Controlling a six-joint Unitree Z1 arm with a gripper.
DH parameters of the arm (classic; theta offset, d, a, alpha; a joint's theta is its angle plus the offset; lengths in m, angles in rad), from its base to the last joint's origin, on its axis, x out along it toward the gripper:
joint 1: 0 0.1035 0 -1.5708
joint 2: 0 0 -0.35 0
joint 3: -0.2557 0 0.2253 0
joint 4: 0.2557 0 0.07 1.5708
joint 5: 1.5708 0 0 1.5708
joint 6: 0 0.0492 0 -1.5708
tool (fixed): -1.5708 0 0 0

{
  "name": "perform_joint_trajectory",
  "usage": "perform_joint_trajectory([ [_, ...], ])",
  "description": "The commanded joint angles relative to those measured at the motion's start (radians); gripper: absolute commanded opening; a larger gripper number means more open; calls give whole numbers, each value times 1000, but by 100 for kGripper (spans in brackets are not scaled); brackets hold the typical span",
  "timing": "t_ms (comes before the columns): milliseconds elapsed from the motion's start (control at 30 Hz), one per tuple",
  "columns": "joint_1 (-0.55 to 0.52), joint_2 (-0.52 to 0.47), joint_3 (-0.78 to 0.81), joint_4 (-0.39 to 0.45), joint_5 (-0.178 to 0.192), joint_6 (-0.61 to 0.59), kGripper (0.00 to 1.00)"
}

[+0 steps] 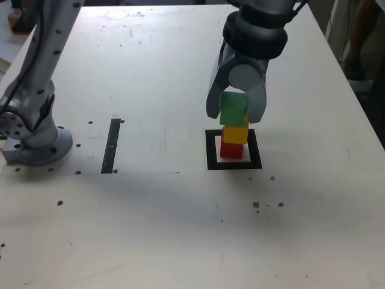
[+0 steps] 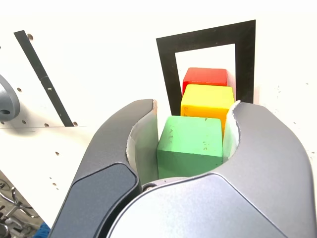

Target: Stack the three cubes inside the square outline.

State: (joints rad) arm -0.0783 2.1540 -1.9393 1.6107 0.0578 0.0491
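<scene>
Tool (image 1: 236, 110) clamped on the green cube (image 1: 234, 109), green cube held just above the yellow cube (image 1: 235, 134), yellow cube on the red cube (image 1: 231, 150), stack standing inside the square outline (image 1: 211, 150), on the white surface (image 1: 180, 229)

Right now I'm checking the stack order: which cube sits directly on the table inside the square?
The red cube. It is at the bottom, with the yellow cube on it and the green cube held just above.

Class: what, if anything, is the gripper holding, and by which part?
The gripper holds the green cube by two opposite side faces, one jaw on each, over the yellow cube.
</scene>
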Motion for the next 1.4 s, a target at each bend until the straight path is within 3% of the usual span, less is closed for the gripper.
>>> perform_joint_trajectory([
  [0,2,10,-10,12,-4,8,65],
  [133,2,11,-12,14,-5,12,90],
  [233,2,9,-12,14,-3,12,97],
  [600,2,-41,6,16,-3,10,98],
  [967,-29,-219,118,24,10,-7,99],
  [1367,-101,-413,398,23,22,-67,99],
])
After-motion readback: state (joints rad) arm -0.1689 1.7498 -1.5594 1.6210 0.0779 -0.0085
